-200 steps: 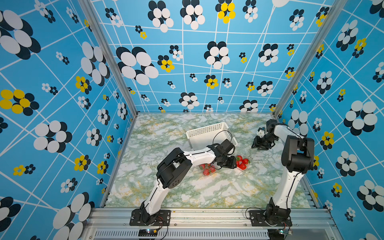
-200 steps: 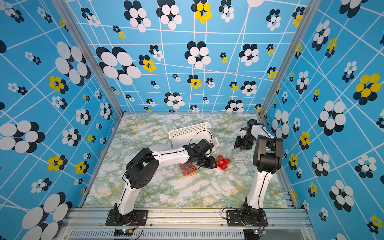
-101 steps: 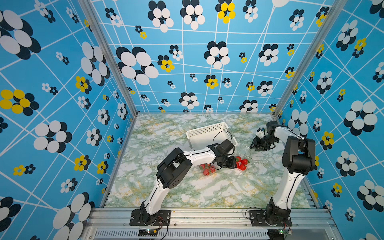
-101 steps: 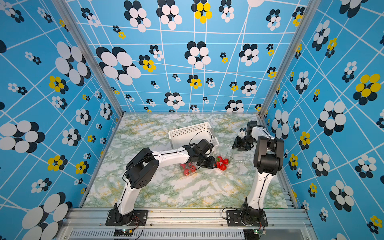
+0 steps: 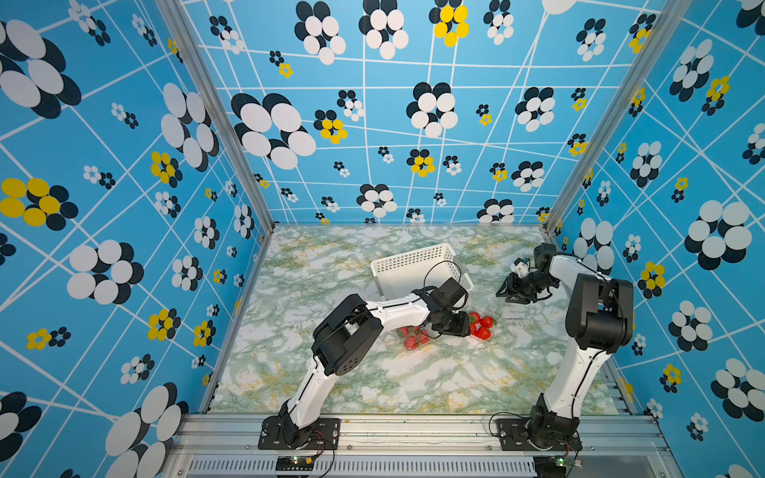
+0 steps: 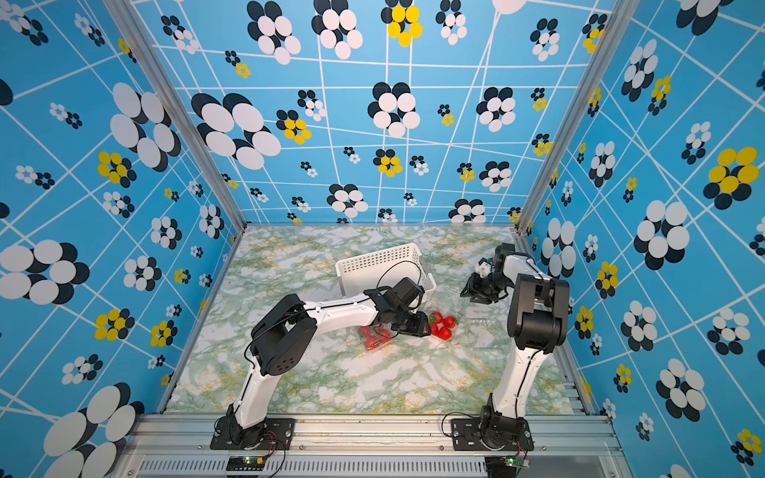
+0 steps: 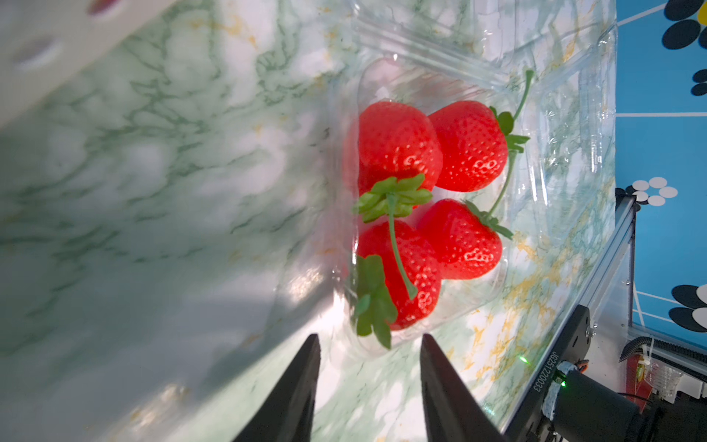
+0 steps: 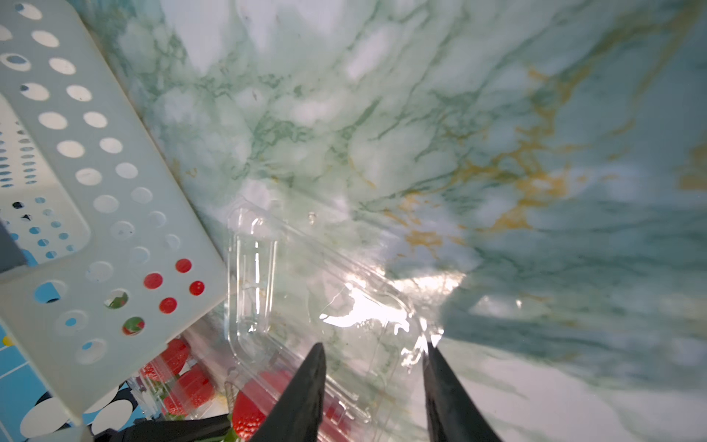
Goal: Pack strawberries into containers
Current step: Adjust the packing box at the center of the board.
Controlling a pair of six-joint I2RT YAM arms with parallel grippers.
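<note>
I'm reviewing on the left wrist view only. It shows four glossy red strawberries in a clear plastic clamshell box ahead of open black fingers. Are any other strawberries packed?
Observer: Yes. In a top view, a second cluster of red strawberries sits beside the left arm's white forearm, apparently inside another clear box.
Operator: Where is the right gripper?
Observer: The right gripper hovers with jaws apart over the open, empty lid of the transparent clamshell that holds the four strawberries, next to the white perforated plastic basket.
</note>
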